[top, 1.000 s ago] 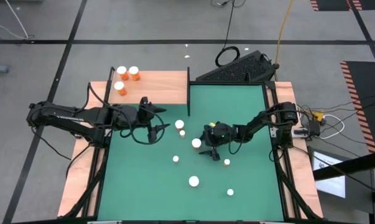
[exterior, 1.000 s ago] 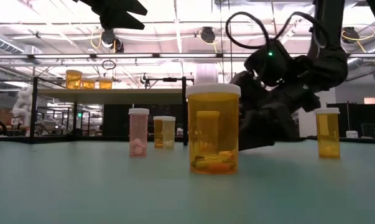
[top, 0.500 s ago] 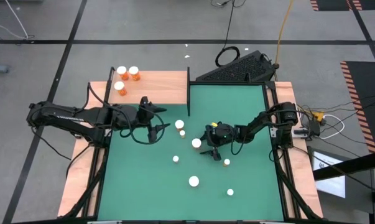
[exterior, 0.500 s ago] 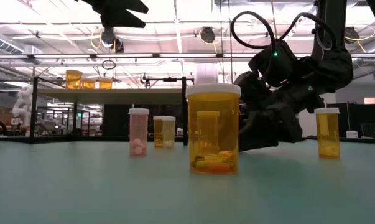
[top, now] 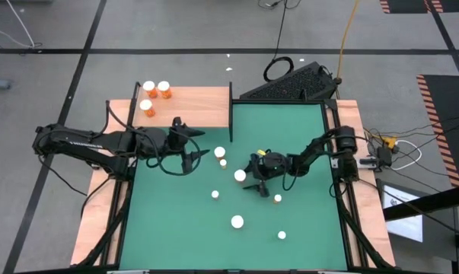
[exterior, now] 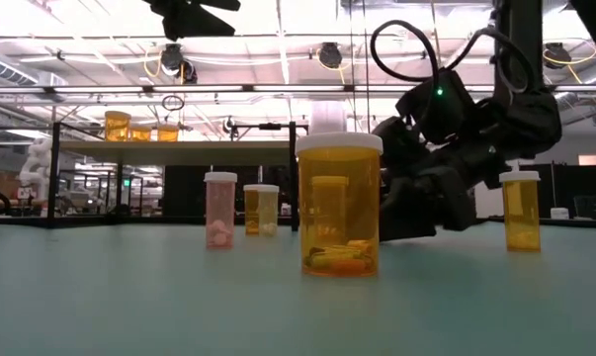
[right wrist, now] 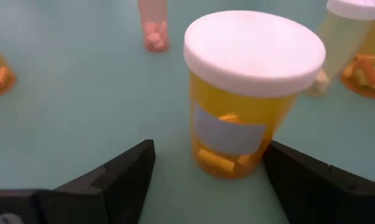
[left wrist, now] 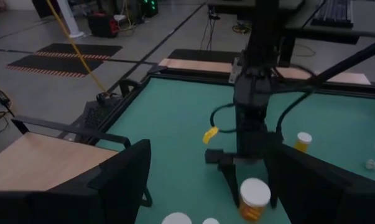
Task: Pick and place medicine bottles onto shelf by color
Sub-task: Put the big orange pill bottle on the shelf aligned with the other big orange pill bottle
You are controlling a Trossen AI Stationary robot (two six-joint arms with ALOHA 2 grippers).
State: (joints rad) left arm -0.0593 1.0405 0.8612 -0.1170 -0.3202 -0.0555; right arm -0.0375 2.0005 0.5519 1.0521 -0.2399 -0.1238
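- At your far left, three orange medicine bottles with white caps stand close together on the light wooden shelf board with thin black posts, off the green mat.
- Your left gripper hangs above the mat's left side, just below the shelf, jaws spread and holding nothing.
- Just right of it you see a white-capped orange bottle and a smaller capped bottle side by side on the mat.
- From table height, a slim pink bottle holding pale pink tablets stands upright.
- At centre, the large amber bottle with a white cap, holding orange capsules at its bottom, stands upright on the mat.
- Your right gripper sits low beside it, jaws released, one finger on each side, not touching.
- To the right, another small amber bottle stands alone.
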